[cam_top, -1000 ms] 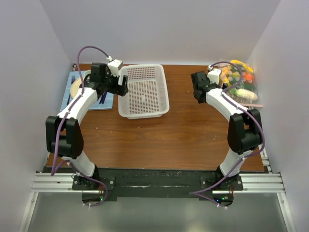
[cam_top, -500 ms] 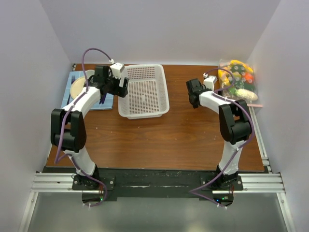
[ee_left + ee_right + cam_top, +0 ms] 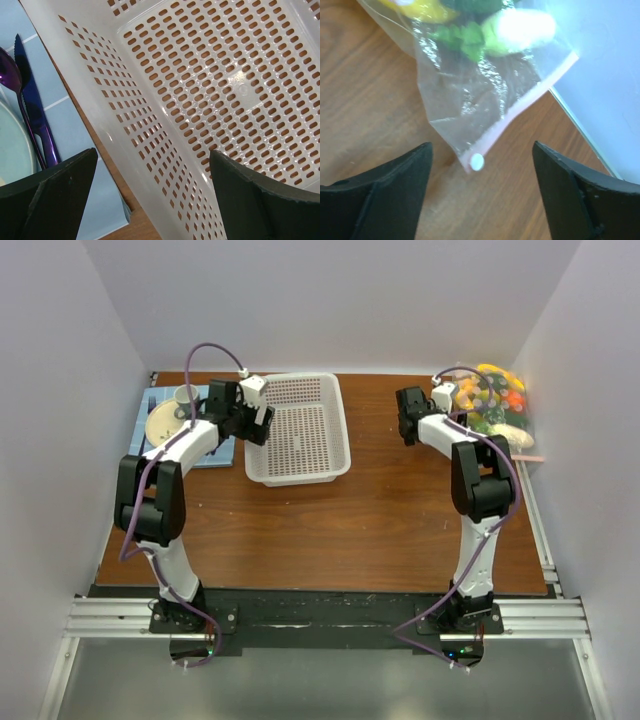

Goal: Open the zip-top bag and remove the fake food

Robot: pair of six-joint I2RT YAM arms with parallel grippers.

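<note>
**A:** Where's the clear, crinkly soft-plastic zip-top bag (image 3: 470,95)?

**B:** Flat on the brown wooden tabletop (image 3: 370,100), far right corner, with glossy plastic fake food (image 3: 520,27) bunched inside. The right gripper (image 3: 480,160) hangs spread around the pinkish zipper strip (image 3: 520,106) corner, probably to pinch it.

**A:** And the left gripper (image 3: 152,165)?

**B:** Spread too, empty, over the white perforated plastic basket (image 3: 210,85).

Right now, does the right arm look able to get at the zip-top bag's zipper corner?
Probably yes: the right pincer hangs open facing the zip-top bag, whose zipper strip ends on the table just ahead, nothing in between.
</note>
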